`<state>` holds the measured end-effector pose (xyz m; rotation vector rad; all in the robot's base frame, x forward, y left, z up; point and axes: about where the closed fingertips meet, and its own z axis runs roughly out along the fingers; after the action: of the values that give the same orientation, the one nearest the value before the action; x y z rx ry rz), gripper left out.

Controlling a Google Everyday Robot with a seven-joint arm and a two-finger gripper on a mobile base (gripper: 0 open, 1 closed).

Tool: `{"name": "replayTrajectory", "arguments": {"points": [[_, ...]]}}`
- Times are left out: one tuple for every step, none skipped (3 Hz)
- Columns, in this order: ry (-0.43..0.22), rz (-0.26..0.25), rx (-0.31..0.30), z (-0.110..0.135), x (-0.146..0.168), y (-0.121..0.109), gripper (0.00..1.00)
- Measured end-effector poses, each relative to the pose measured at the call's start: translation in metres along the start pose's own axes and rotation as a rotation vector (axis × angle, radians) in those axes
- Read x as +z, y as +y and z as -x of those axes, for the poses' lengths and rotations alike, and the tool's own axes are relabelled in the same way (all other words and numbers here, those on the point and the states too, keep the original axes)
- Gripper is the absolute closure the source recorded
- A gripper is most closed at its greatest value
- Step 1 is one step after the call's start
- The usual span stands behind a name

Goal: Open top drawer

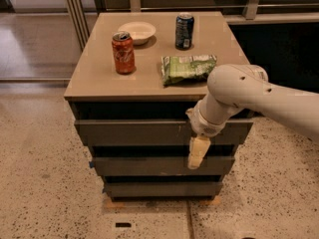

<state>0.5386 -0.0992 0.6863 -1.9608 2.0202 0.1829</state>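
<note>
The top drawer (129,132) is the widest dark grey-brown front, just under the tan tabletop (94,81), with a dark gap above it. Two narrower drawer fronts (144,166) sit below it. My gripper (198,152) is cream-coloured and points downward in front of the drawers. It hangs over the right part of the top drawer's face, with its tip over the second front. My white arm (249,91) reaches in from the right.
On the tabletop stand a red soda can (123,53), a dark blue can (184,31), a small white bowl (137,32) and a green snack bag (187,67). Speckled floor lies all around the cabinet. A dark shelf unit (279,39) stands behind on the right.
</note>
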Motion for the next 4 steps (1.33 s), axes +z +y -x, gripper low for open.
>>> {"name": "replayTrajectory", "arguments": {"points": [[0.009,-0.026,-0.042,-0.004,0.021,-0.009,0.0],[0.007,-0.087,-0.081,-0.009,0.037,-0.027,0.0],[0.007,-0.087,-0.081,-0.009,0.037,-0.027,0.0],[0.001,-0.04,-0.077,-0.008,0.039,-0.023,0.0]]}}
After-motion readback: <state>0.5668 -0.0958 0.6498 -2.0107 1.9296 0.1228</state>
